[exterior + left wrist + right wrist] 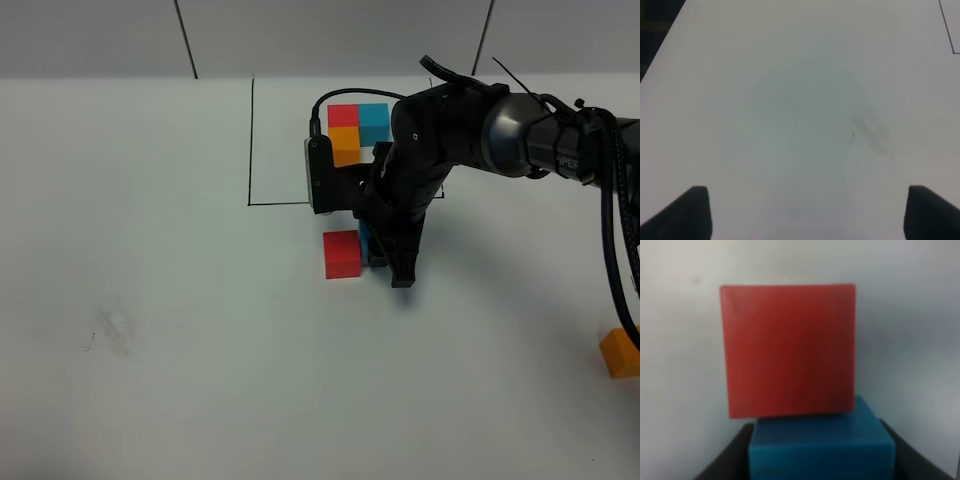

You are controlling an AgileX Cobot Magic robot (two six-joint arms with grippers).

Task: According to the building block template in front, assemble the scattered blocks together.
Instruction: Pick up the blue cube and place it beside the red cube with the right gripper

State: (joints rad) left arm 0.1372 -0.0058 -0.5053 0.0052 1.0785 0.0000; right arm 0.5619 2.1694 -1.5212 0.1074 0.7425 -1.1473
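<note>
The building block template (357,130), a red, blue and orange cluster, sits at the back inside a thin black drawn rectangle. The scattered red block (342,254) lies in front of the frame. The light blue block (368,243) sits against its right side, mostly hidden by my right gripper (385,262). In the right wrist view the blue block (822,445) sits between the dark fingers (722,462), touching the red block (790,350). The orange block (620,352) lies far right. My left gripper (807,215) is open and empty over bare table.
The white table (150,330) has a faint smudge (115,330) at the left, also seen in the left wrist view (867,130). The right arm (500,125) reaches across the template's right side. A black cable (620,230) hangs at the right edge.
</note>
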